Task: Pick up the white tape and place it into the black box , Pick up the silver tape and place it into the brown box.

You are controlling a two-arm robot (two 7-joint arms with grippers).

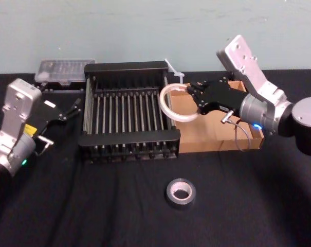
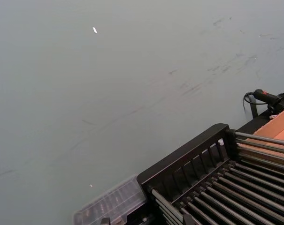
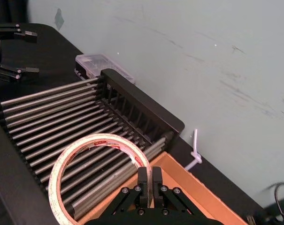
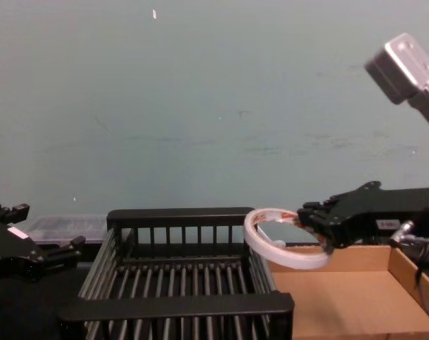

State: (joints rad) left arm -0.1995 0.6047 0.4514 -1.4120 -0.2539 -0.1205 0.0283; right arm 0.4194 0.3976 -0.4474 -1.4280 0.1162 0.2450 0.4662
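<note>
Nearest me at six o'clock the silver tape lies flat on the table, my left gripper sits at nine o'clock with fingers apart, and at one o'clock my right gripper pinches the white tape above where the black box meets the brown box.

We've got the white tape, milky and translucent, red print round its core. The black box is striped with grey bars. The brown box is plain tan, the silver tape dull grey with a dark centre, the cloth black, the wall pale teal.
</note>
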